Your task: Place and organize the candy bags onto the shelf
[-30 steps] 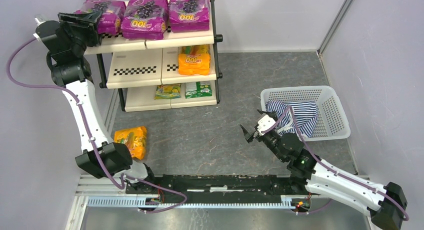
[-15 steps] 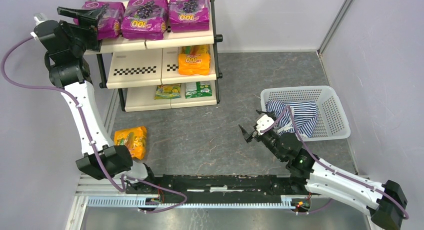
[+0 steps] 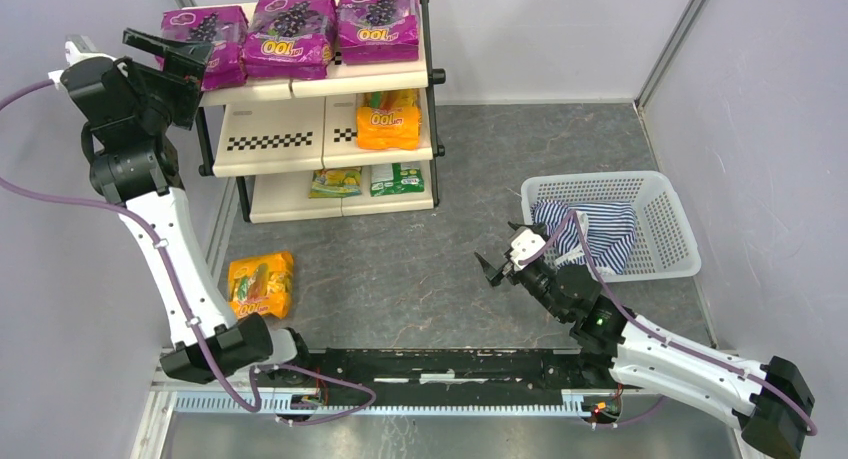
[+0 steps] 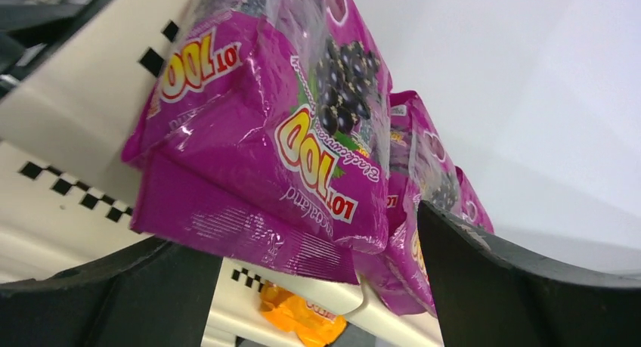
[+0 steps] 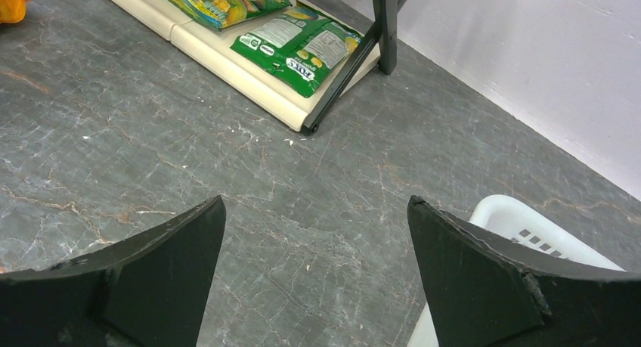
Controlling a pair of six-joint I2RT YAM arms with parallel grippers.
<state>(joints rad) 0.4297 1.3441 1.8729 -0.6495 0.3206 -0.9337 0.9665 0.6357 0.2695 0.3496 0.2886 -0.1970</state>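
The shelf (image 3: 270, 139) stands at the back left. Three purple candy bags lie on its top tier: the left one (image 3: 205, 29) (image 4: 264, 135), the middle one (image 3: 292, 36) and the right one (image 3: 378, 21). An orange bag (image 3: 388, 119) (image 4: 302, 317) sits on the middle tier, and two green bags (image 3: 336, 182) (image 3: 397, 179) (image 5: 298, 41) lie on the bottom tier. Another orange bag (image 3: 260, 284) lies on the floor. My left gripper (image 3: 190, 61) (image 4: 298, 233) is open, just left of the left purple bag and apart from it. My right gripper (image 3: 497, 267) (image 5: 317, 203) hangs open over bare floor, holding nothing.
A white mesh basket (image 3: 660, 194) (image 5: 521, 226) with a blue-white striped cloth (image 3: 590, 229) stands at the right, close behind my right gripper. Grey walls close in the left, back and right sides. The shelf's black leg (image 5: 385, 22) stands ahead of my right gripper.
My left gripper opened, let go of the left purple bag on the top tier and drew back. The right arm barely shifted.
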